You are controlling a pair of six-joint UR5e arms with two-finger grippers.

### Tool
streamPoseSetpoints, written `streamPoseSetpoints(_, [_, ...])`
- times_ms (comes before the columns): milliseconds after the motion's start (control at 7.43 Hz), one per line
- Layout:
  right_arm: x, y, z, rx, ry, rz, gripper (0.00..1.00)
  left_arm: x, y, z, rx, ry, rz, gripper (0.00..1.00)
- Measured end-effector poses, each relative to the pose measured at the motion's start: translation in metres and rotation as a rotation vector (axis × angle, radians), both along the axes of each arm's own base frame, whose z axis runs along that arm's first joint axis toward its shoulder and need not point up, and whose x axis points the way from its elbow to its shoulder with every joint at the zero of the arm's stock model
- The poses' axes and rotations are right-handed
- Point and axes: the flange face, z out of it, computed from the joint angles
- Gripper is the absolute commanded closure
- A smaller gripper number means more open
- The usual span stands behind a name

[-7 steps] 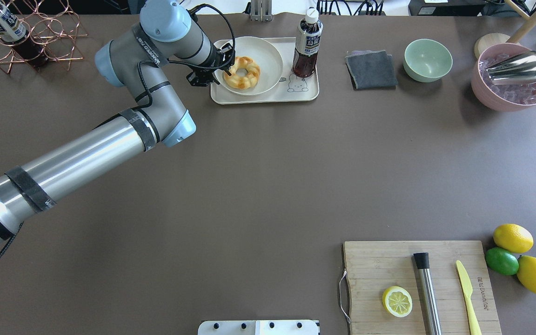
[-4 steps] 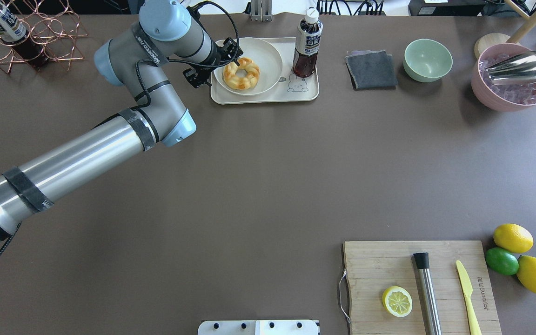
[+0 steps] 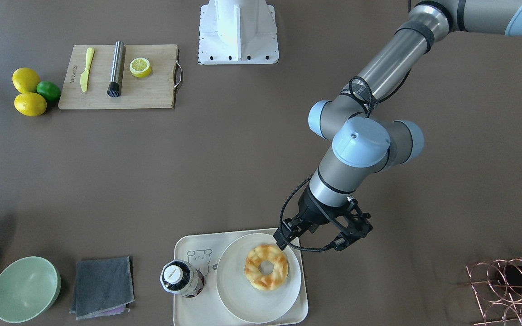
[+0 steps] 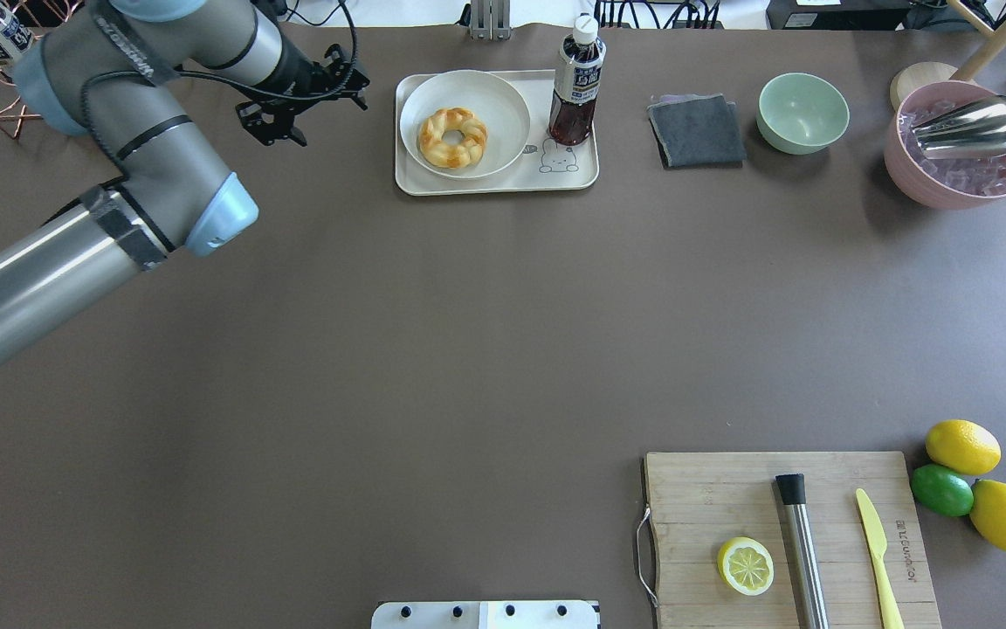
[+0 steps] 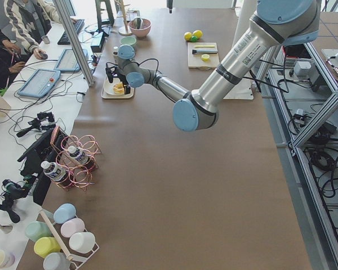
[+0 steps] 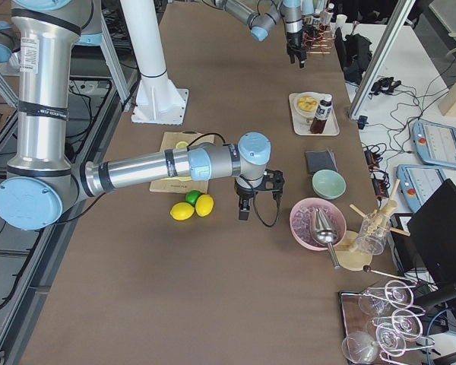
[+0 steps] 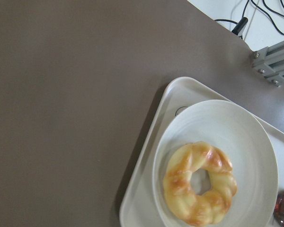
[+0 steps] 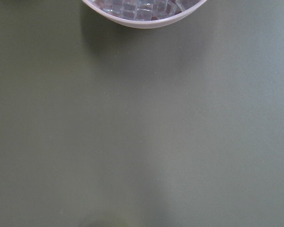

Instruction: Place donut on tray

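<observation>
The donut (image 4: pixel 452 137), a golden braided ring, lies flat on a round off-white plate (image 4: pixel 503 105) that sits on the cream tray (image 4: pixel 503 185). It also shows in the front view (image 3: pixel 266 267) and the left wrist view (image 7: pixel 199 184). My left gripper (image 4: pixel 324 100) is open and empty, raised to the left of the tray, clear of the plate. In the front view it (image 3: pixel 317 235) hangs by the plate's edge. My right gripper (image 6: pixel 247 207) shows in the right side view, near the pink bowl, open and empty.
A dark drink bottle (image 4: pixel 575 83) stands on the tray by the bear drawing. A grey cloth (image 4: pixel 697 131), a green bowl (image 4: pixel 803 112) and a pink ice bowl (image 4: pixel 961 144) line the far edge. A cutting board (image 4: pixel 730 498) and a copper rack (image 3: pixel 505 290) are also present.
My left gripper let go of the donut, lifted off it and moved left, away from the tray. The donut stayed on the plate.
</observation>
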Motion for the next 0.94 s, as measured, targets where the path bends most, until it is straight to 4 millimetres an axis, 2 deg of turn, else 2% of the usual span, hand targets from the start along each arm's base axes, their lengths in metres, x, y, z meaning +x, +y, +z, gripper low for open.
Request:
streamPoseSetpoints(269, [0.004, -0.001, 0.006, -0.005, 0.006, 0.006, 0.0, -0.071, 0.024, 0.029, 0.075, -0.068, 0.042, 0.02])
streamPoseSetpoints(404, [0.011, -0.002, 0.015, 0.002, 0.012, 0.0, 0.0, -0.107, 0.033, 0.047, 0.117, -0.102, 0.053, 0.02])
streamPoseSetpoints(538, [0.021, -0.002, 0.026, 0.015, 0.016, -0.012, 0.0, -0.143, 0.041, 0.073, 0.157, -0.143, 0.067, 0.02])
streamPoseSetpoints(808, [0.041, 0.007, 0.046, 0.034, 0.023, -0.025, 0.0, -0.208, 0.056, 0.145, 0.213, -0.245, 0.121, 0.02])
streamPoseSetpoints(942, [0.053, 0.012, 0.054, 0.043, 0.03, -0.023, 0.0, -0.242, 0.062, 0.173, 0.209, -0.253, 0.142, 0.02])
